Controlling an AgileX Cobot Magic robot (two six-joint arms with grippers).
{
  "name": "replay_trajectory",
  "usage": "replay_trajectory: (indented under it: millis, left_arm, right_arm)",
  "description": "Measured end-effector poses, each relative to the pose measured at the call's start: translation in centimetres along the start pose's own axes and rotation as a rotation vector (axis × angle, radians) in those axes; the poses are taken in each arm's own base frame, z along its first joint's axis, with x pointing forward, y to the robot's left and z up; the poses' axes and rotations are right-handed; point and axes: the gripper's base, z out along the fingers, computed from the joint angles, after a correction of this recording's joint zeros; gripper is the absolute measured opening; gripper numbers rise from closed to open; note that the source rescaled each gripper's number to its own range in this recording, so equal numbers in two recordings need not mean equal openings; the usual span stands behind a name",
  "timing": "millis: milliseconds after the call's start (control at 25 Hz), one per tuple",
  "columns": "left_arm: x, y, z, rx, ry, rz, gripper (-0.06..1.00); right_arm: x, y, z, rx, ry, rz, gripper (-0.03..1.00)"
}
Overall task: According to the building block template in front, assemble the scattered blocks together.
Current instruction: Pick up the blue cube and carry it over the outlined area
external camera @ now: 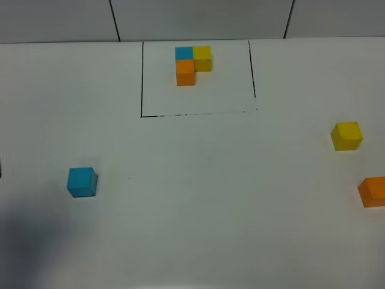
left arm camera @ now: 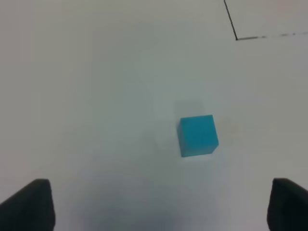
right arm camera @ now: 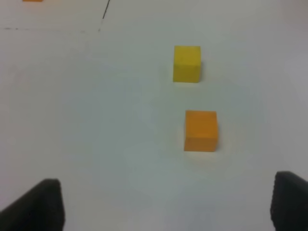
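Note:
The template (external camera: 194, 64) is a tight L of blue, yellow and orange cubes inside a black-lined frame (external camera: 142, 78) at the far middle of the table. The loose blue cube (external camera: 82, 182) sits at the left; it shows in the left wrist view (left arm camera: 198, 135), ahead of my open, empty left gripper (left arm camera: 159, 204). The loose yellow cube (external camera: 347, 135) and orange cube (external camera: 373, 191) sit at the right edge. In the right wrist view the orange cube (right arm camera: 200, 130) lies nearer and the yellow cube (right arm camera: 186, 63) farther, ahead of my open, empty right gripper (right arm camera: 166, 204).
The white table (external camera: 198, 198) stretches between the loose cubes. A frame corner shows in the left wrist view (left arm camera: 236, 37) and another in the right wrist view (right arm camera: 100, 30). A grey panelled wall (external camera: 198, 18) stands behind the table. Neither arm shows in the high view.

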Motion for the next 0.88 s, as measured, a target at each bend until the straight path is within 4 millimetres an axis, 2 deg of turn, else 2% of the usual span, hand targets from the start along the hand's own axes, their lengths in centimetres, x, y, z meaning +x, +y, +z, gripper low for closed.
replay_trajectory:
  millis: [160,320,440,680,880]
  left_arm:
    - [-2.9,0.0,4.1,0.035,0.130,-0.009,1.00]
    - [-4.2,0.1,7.9,0.060,0.216,0.004,0.99]
    - [-4.7,-0.5,10.0,0.077,0.272,0.049,0.98]
    - [-5.2,-2.4,13.1,0.075,0.351,0.130,0.97]
    - [-6.0,-2.5,15.0,0.011,0.376,0.099,0.96]
  right_arm:
    - [0.0,0.0,0.0,0.000,0.000,0.000,0.75]
    - [0.0,0.0,0.0,0.000,0.000,0.000,0.74]
    - [0.0,0.0,0.0,0.000,0.000,0.000,0.74]
    - [0.0,0.0,0.0,0.000,0.000,0.000,0.74]
    - [0.0,0.0,0.0,0.000,0.000,0.000,0.74]
